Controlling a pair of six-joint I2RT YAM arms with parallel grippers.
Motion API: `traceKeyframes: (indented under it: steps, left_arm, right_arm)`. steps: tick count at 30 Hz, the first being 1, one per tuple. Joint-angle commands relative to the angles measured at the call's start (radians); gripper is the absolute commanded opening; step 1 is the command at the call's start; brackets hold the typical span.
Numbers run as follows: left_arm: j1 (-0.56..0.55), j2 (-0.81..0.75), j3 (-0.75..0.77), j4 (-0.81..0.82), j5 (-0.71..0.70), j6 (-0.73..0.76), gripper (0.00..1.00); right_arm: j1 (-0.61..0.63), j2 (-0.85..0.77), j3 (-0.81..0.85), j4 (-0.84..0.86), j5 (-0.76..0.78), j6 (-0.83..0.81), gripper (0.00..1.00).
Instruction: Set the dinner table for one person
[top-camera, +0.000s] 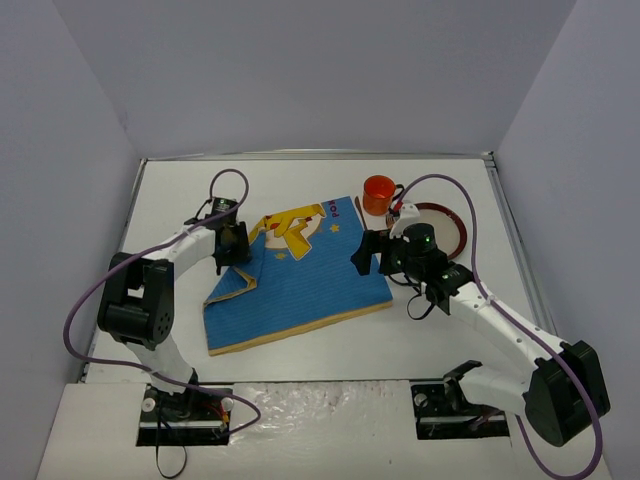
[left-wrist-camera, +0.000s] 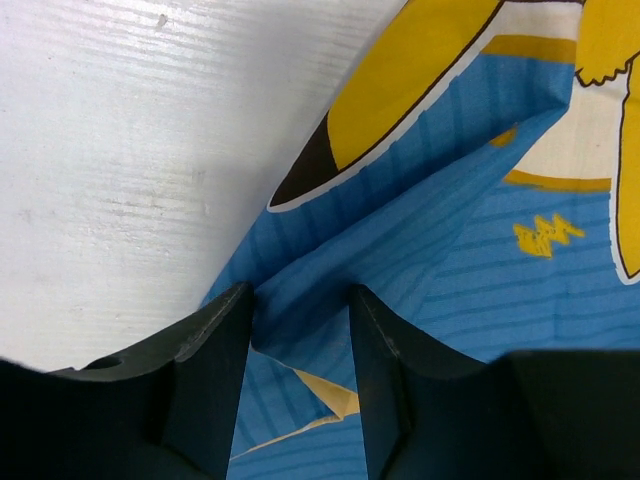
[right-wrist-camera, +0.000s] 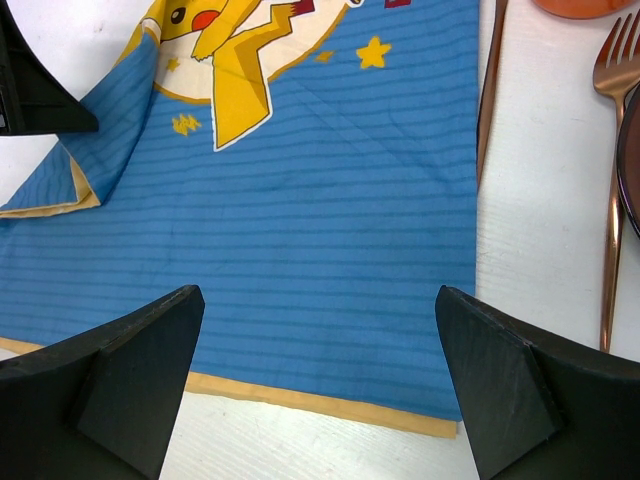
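White dinner table: folded left corner of placemat sits between left gripper fingers, clamping unclear; right gripper spread wide.

Blue rectangular cloth placemat is showing a ribbed, matt weave; large flat white dinner table is looking matt and faintly grained; copper-coloured metal fork is gleaming, smooth.
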Motion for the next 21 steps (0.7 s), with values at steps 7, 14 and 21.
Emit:
traceKeyframes:
  steps: [7,14,21]
  left_arm:
    - [0.012,-0.04,0.076,-0.048,-0.013,0.026,0.03]
    - [0.014,-0.07,0.188,-0.184,-0.172,0.163,0.0]
    - [0.054,-0.028,0.329,-0.252,-0.416,0.318,0.0]
  right_arm:
    - [0.005,-0.024,0.005,0.047,-0.004,-0.014,0.98]
    - [0.004,-0.024,0.009,0.047,-0.003,-0.014,0.98]
    - [0.005,-0.01,0.009,0.047,-0.002,-0.012,0.98]
